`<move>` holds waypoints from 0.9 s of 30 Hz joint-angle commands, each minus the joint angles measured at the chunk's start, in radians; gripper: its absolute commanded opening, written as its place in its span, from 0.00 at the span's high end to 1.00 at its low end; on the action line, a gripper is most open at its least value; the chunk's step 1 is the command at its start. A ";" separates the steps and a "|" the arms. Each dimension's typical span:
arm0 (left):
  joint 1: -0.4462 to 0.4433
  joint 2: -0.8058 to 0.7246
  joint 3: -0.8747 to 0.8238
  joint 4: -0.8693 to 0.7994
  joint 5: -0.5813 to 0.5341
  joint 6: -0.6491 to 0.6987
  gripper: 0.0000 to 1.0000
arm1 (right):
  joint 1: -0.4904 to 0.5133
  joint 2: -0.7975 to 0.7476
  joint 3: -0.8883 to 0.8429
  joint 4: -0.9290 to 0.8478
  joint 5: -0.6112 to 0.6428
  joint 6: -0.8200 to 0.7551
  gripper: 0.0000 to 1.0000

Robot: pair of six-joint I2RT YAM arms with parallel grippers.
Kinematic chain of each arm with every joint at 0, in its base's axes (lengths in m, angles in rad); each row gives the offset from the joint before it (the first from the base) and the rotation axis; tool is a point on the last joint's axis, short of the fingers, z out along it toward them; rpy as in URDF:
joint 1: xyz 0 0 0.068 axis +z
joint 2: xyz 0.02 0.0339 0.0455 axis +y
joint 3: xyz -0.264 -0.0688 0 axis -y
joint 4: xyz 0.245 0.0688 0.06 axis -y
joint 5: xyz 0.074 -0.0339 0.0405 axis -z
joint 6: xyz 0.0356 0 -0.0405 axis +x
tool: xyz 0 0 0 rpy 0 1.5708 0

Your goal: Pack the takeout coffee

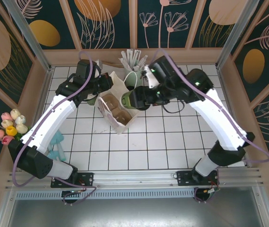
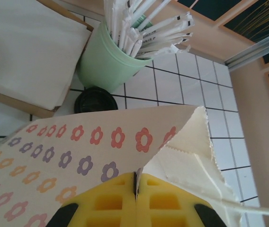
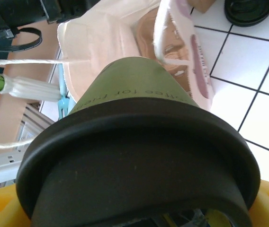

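Observation:
The takeout coffee (image 3: 139,85) is a green-sided cup with a black lid (image 3: 139,165) on it. It fills the right wrist view, lid toward the camera, with my right gripper (image 3: 139,215) shut on it. From above the cup (image 1: 127,99) hangs tilted at the right rim of the open paper bag (image 1: 115,112), and the right gripper (image 1: 137,100) is just right of it. My left gripper (image 2: 135,182) is shut on the top edge of the flower-printed bag (image 2: 77,151) and holds it open. From above the left gripper (image 1: 96,97) is at the bag's left side.
A mint green holder of white sticks (image 2: 108,64) stands just behind the bag, with a loose black lid (image 2: 95,99) at its foot. A wooden tray of white napkins (image 2: 25,52) lies beside it. Tulips (image 1: 10,125) and teal items (image 1: 56,144) sit at the left wall.

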 commanded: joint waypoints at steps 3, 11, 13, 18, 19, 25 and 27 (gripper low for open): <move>-0.008 -0.053 -0.066 0.055 0.016 -0.101 1.00 | 0.043 0.138 0.118 -0.004 0.077 0.043 0.30; -0.010 -0.083 -0.085 0.037 0.059 -0.152 1.00 | 0.087 0.214 0.118 -0.005 0.136 0.061 0.30; -0.010 -0.092 -0.094 0.038 0.085 -0.176 1.00 | 0.094 0.214 0.113 -0.005 0.126 0.043 0.31; -0.012 -0.109 -0.152 0.051 0.123 -0.238 1.00 | 0.095 0.190 0.083 -0.005 0.125 0.026 0.31; -0.012 -0.109 -0.157 0.048 0.133 -0.238 1.00 | 0.092 0.187 0.066 -0.006 0.140 0.026 0.31; -0.012 -0.103 -0.132 0.017 0.165 -0.193 1.00 | 0.036 0.157 -0.034 -0.006 0.184 0.022 0.31; -0.012 -0.102 -0.129 0.011 0.186 -0.174 1.00 | 0.032 0.157 -0.061 -0.006 0.182 0.006 0.31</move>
